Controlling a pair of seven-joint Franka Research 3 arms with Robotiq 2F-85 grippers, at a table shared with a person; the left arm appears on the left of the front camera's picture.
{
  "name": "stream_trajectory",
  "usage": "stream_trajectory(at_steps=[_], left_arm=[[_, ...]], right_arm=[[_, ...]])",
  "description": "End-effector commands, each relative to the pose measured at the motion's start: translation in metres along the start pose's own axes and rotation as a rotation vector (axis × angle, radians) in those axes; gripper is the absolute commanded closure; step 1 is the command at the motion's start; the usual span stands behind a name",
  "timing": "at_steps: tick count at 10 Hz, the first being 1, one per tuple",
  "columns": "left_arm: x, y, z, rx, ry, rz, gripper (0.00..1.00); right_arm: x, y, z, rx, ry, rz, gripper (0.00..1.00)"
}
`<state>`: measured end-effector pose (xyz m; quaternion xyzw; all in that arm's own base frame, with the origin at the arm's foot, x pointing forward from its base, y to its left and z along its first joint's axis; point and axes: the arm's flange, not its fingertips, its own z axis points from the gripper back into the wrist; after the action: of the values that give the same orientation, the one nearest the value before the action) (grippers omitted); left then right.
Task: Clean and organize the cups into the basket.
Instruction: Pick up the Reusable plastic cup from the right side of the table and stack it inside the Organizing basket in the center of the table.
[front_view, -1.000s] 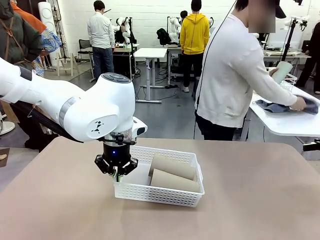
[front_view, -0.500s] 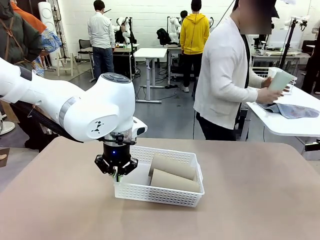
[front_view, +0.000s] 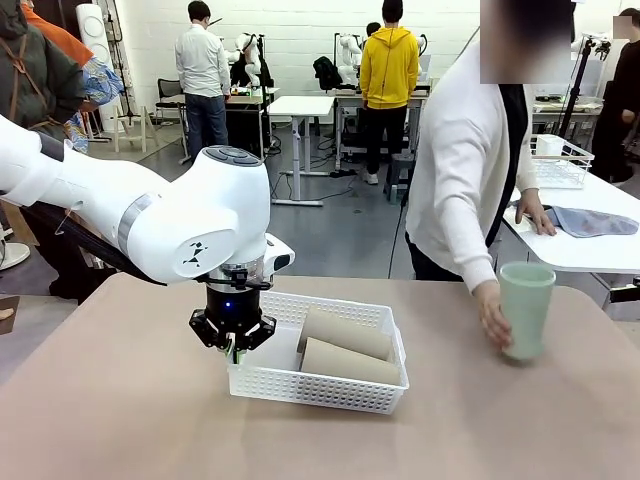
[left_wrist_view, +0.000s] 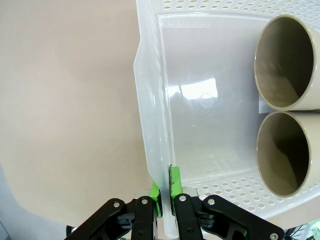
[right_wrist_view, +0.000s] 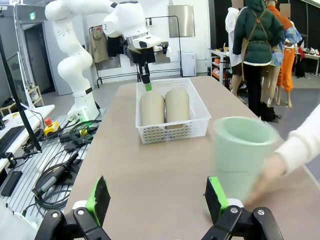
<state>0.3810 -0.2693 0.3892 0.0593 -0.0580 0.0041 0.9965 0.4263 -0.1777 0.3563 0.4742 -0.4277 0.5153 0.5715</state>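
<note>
**Basket (front_view: 322, 388) wall pinched by left gripper (front_view: 233, 347); mint green cup (front_view: 526, 308) outside**

The left gripper's jaws are clamped tight on the white lattice basket's left end wall. Two tan-brown cups (front_view: 348, 348) lie side by side inside, mouths toward that wall. Well right of the basket, a person's hand (front_view: 493, 316) touches the upright mint green cup. The right gripper (right_wrist_view: 157, 200) gapes wide, empty.

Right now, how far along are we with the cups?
Done: two tan cups lie on their sides in the basket. In hand: the left tool is shut on the basket's rim, and a person's hand holds the mint cup upright on the table. Left: that cup goes in; the right tool is open near it.
</note>
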Motion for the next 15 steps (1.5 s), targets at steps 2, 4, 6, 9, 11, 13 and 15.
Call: stream_trajectory(at_steps=[2, 4, 6, 9, 11, 13, 15], left_arm=[[-0.001, -0.002, 0.001, 0.005, -0.009, 0.012, 1.0], [-0.001, -0.002, 0.001, 0.005, -0.009, 0.012, 1.0], [-0.001, -0.002, 0.001, 0.005, -0.009, 0.012, 1.0], [-0.001, -0.002, 0.001, 0.005, -0.009, 0.012, 1.0], [-0.001, -0.002, 0.001, 0.005, -0.009, 0.012, 1.0], [-0.001, -0.002, 0.001, 0.005, -0.009, 0.012, 1.0], [-0.001, -0.002, 0.001, 0.005, -0.009, 0.012, 1.0]], right_arm=[[0.0, 0.001, -0.001, 0.008, -0.009, 0.01, 0.0], [0.0, 0.001, -0.001, 0.008, -0.009, 0.01, 0.0], [0.0, 0.001, -0.001, 0.008, -0.009, 0.01, 0.0], [-0.013, -0.013, 0.001, 0.023, 0.018, -0.038, 0.0], [-0.04, -0.032, 0.009, -0.007, 0.035, -0.078, 0.0], [-0.065, -0.043, 0.017, -0.003, 0.055, -0.111, 0.0], [-0.088, -0.053, 0.018, -0.024, 0.089, -0.129, 0.0]])
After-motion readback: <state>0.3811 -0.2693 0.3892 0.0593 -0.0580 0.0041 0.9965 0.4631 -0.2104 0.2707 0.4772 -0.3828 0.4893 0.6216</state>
